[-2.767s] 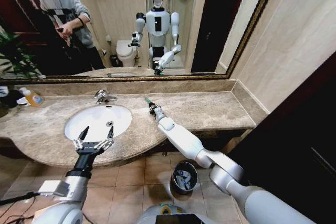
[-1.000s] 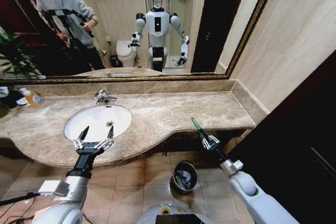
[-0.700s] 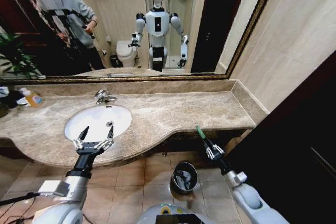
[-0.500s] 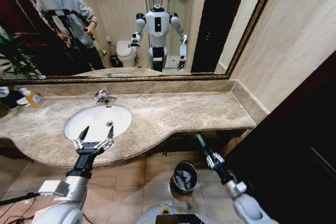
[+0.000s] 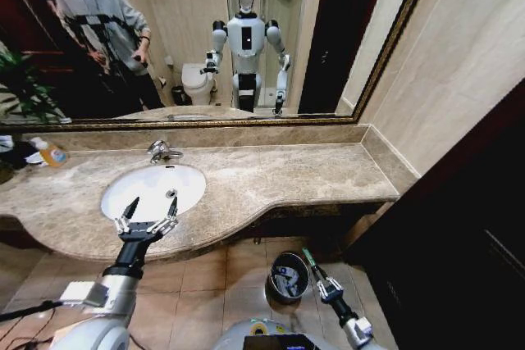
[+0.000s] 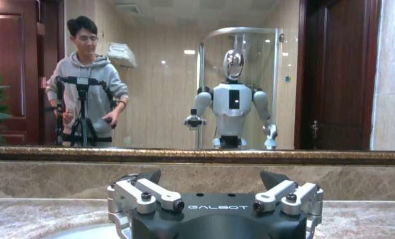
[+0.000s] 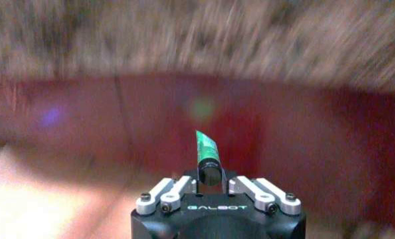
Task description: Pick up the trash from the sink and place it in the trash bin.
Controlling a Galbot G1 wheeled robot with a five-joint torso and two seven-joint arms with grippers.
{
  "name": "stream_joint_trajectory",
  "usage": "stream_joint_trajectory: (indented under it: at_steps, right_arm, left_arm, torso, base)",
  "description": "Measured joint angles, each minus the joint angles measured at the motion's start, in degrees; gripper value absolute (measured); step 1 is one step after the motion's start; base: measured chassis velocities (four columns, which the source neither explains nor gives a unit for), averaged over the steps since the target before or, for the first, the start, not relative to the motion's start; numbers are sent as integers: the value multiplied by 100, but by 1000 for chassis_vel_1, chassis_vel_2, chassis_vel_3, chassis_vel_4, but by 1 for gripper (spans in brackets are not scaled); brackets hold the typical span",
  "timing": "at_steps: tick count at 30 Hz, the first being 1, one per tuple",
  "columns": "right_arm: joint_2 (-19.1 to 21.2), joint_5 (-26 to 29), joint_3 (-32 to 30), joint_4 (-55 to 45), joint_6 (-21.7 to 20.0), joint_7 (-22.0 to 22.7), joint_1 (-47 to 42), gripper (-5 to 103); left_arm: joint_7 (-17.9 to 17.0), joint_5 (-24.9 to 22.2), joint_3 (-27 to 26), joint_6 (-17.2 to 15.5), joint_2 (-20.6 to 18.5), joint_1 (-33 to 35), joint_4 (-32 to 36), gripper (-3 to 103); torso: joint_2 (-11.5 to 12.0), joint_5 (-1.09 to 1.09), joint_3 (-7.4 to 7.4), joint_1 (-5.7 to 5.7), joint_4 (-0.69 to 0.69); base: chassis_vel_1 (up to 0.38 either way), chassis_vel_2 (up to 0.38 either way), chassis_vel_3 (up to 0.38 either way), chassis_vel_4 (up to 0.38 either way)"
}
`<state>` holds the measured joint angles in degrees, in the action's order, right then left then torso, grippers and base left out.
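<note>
The right pincer (image 5: 321, 283) is low, beside the trash bin (image 5: 288, 275) on the floor tiles, and is clamped on a small green-black piece (image 5: 308, 261). In the right wrist view the piece (image 7: 207, 154) stands up between the closed fingers, with most of its length projecting beyond the tips. In the head view its free end points up toward the bin's rim and lies just beside it. The bin already contains some pale items.

The left pincer (image 5: 146, 220) hangs with its fingers spread apart over the near edge of the sink (image 5: 153, 189), above the marble worktop (image 5: 303, 171). The left wrist view shows the fingers (image 6: 151, 191) wide open and holding nothing.

Risk assessment:

1. The piece is gripped at one end only. A fast swing could rotate it in the grip or throw it clear.
2. The bin opening is narrow. Release while the pincer is beside the rim rather than above the opening would probably drop the piece onto the floor.
3. The bin is light and unsecured. Contact from the forearm or the pincer could tip or shift it.
4. The projecting end may catch on the metal rim during descent.
</note>
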<state>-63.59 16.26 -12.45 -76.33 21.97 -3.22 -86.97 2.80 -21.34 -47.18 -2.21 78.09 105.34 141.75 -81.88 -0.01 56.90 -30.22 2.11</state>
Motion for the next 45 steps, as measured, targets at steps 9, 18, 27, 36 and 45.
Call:
stream_joint_trajectory:
  at_steps: [9,18,27,36,45]
  right_arm:
    - [-402,-696,203,1363,-1002,-408,1229,20]
    - [-504,-1214,261,2167,-1395,-712,1715,20]
    - [-827,-1764,243,3020,-1199,-727,2273,20]
    - [-995,-1883,232,3319,-1178,-708,2405,37]
    - [-1018,-1889,232,3374,-1101,-469,2426,66]
  left_arm:
    - [-1,0,0,0,0,0,0,100]
    - [0,0,0,0,0,0,0,100]
    - [0,0,0,0,0,0,0,100]
    - [0,0,0,0,0,0,0,100]
    - [0,0,0,0,0,0,0,100]
  torso:
    - [0,2,1,-1,2]
    - [0,-1,0,-1,0]
    - [0,0,1,-1,0]
    - [0,0,0,0,0]
    - [0,-1,0,0,0]
  base:
    - [0,0,0,0]
    - [0,0,0,0]
    - [0,0,0,0]
    - [0,0,0,0]
    - [0,0,0,0]
